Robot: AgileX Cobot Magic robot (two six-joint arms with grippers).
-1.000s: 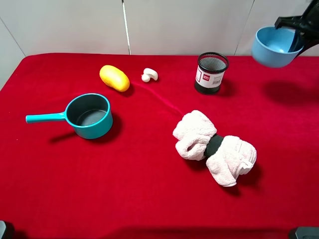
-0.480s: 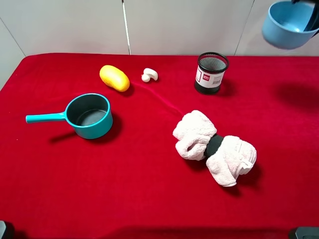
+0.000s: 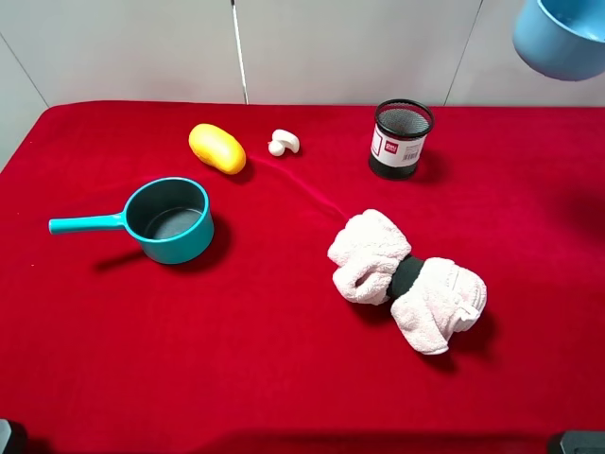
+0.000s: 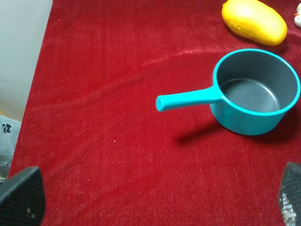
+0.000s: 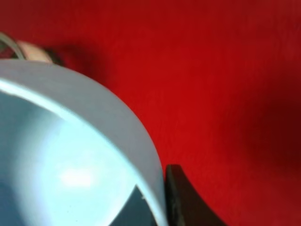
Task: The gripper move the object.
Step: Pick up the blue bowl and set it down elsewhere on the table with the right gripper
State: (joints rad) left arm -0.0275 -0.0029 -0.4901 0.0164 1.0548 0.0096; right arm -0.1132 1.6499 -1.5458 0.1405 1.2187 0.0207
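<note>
The light-blue bowl (image 3: 563, 40) hangs high in the air at the top right corner of the exterior high view, far above the red cloth. The right gripper itself is out of that frame. In the right wrist view the bowl (image 5: 70, 155) fills the left side, and my right gripper (image 5: 160, 203) is shut on its rim, with one black finger (image 5: 184, 200) against the outer wall. My left gripper (image 4: 155, 197) is open and empty, its two fingertips (image 4: 21, 197) spread wide, short of the teal saucepan (image 4: 254, 94).
On the red cloth (image 3: 284, 359) are a teal saucepan (image 3: 170, 219) with a long handle, a yellow fruit (image 3: 216, 148), a white mushroom (image 3: 284, 142), a black mesh pen cup (image 3: 401, 138) and a rolled white towel (image 3: 408, 280). A white wall stands behind.
The bowl has risen and moved right, from beside the pen cup's height to the top right corner. The right gripper has left the exterior view. The left arm has not moved.
</note>
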